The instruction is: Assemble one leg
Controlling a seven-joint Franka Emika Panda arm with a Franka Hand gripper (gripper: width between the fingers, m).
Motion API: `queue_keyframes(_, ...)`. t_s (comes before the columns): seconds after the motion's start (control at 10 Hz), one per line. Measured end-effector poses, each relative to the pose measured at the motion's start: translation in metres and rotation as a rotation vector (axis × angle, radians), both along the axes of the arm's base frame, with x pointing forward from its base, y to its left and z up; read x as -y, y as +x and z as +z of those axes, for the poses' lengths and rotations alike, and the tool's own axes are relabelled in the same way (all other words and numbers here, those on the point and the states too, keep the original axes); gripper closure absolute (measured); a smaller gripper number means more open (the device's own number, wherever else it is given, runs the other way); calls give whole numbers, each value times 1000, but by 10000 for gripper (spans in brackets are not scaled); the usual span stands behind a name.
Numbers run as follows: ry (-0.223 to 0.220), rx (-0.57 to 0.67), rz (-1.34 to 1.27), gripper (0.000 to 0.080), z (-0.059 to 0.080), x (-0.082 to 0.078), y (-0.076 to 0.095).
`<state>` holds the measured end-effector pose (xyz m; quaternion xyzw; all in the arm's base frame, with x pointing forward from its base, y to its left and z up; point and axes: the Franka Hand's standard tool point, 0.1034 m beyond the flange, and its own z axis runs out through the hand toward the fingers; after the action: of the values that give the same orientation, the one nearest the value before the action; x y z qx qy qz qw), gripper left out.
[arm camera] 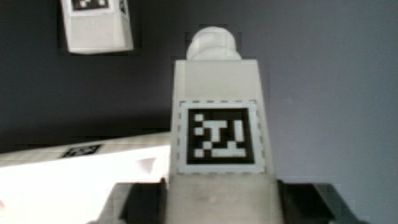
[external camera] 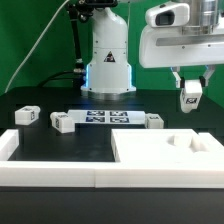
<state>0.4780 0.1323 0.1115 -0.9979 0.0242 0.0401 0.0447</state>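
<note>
1. In the exterior view the tool (external camera: 190,86) hangs at about 2 o'clock, raised off the black desk (external camera: 40,100). It is pinching the leg (external camera: 190,99), which points downward with a tag facing the camera.
2. From the white tabletop (external camera: 150,152), which lies flat at 5 o'clock, the leg shows at roughly 1 o'clock. It is in the air and clear of the tabletop.
3. Only the exterior view shows the wider layout. A first loose post (external camera: 27,116) lies at 9 o'clock and a second loose post (external camera: 63,122) is just beside the marker board (external camera: 105,118). A third loose post (external camera: 153,121) lies at the board's 3 o'clock, and a white rail (external camera: 50,172) runs along the near edge.
4. Only the wrist view shows the grip closely. The dark fingers (arm camera: 128,200) press both sides of the leg (arm camera: 221,100), with the tool (arm camera: 219,200) centred on it.
5. The wrist view also reveals a rounded peg (arm camera: 214,42) on the leg's free end and one large tag (arm camera: 222,135).
6. Beyond the leg it catches one tagged post (arm camera: 98,25) on the desk and a white slab corner (arm camera: 71,162); I cannot tell which part that corner is.
</note>
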Motion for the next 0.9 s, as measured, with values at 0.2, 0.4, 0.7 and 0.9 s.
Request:
queue_keyframes(0.2, -12, 197, 40, 508, 9, 6, 7)
queue_keyframes(0.4, 1, 358, 48, 508, 32, 8, 26)
queue_keyframes(0.7, 31, 572, 45, 508, 42, 5, 36)
queue_keyframes(0.9, 24, 571, 60, 508, 42, 7, 39)
